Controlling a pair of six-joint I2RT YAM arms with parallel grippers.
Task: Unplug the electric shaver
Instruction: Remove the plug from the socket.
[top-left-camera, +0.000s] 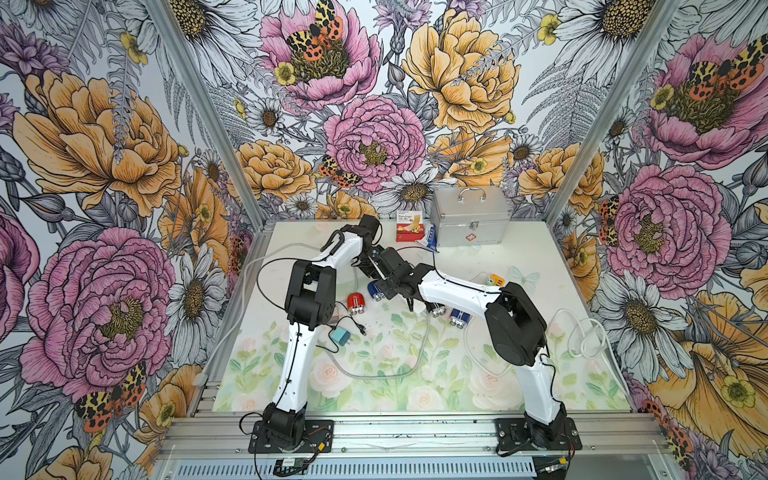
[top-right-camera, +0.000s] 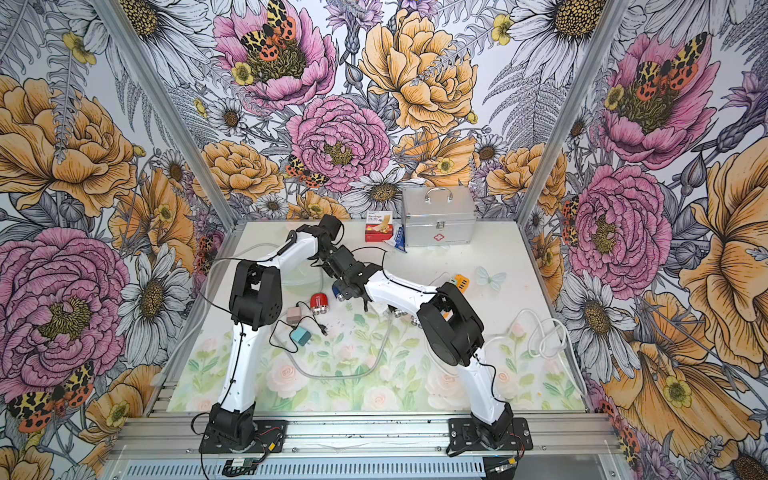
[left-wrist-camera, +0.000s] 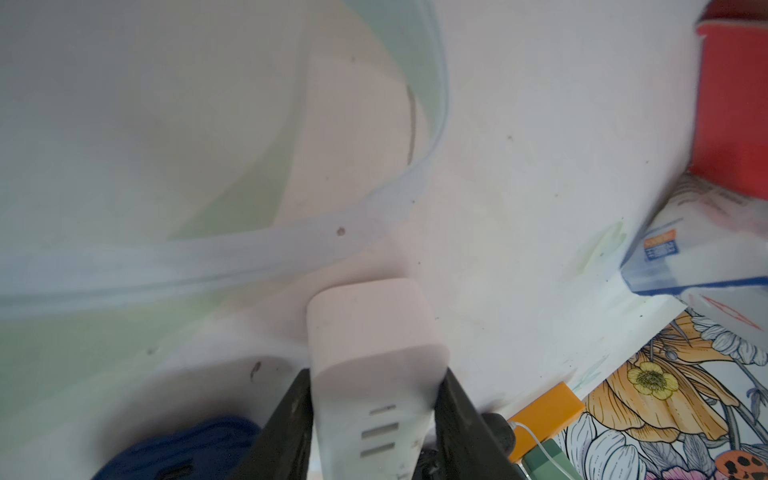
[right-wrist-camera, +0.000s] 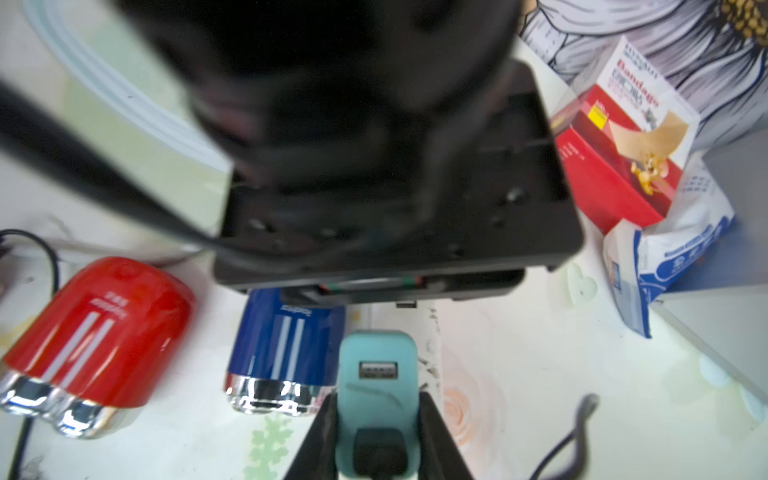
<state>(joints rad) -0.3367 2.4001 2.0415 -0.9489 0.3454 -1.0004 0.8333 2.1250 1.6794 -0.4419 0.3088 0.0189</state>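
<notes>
In a top view: blue shaver (top-left-camera: 375, 289) lies mid-surface (top-left-camera: 519, 257), partly hidden by the right arm's wrist. Red shaver (top-left-camera: 356, 302) is just beside it.

Left wrist: left end effector (left-wrist-camera: 376, 374) clenched on a pale slotted block (left-wrist-camera: 370, 328).

Right wrist: right end effector (right-wrist-camera: 378, 399) clamped on a teal USB adapter (right-wrist-camera: 374, 345). Black plug (right-wrist-camera: 380, 451) seated in it, one port bare. Blue shaver sits just beside the adapter; contact unclear.

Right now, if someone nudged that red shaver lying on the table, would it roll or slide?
The red shaver looks glossy and rounded, so it would probably slide and feel slippery. Lying on its broad side, it seems unlikely to roll far.
</notes>
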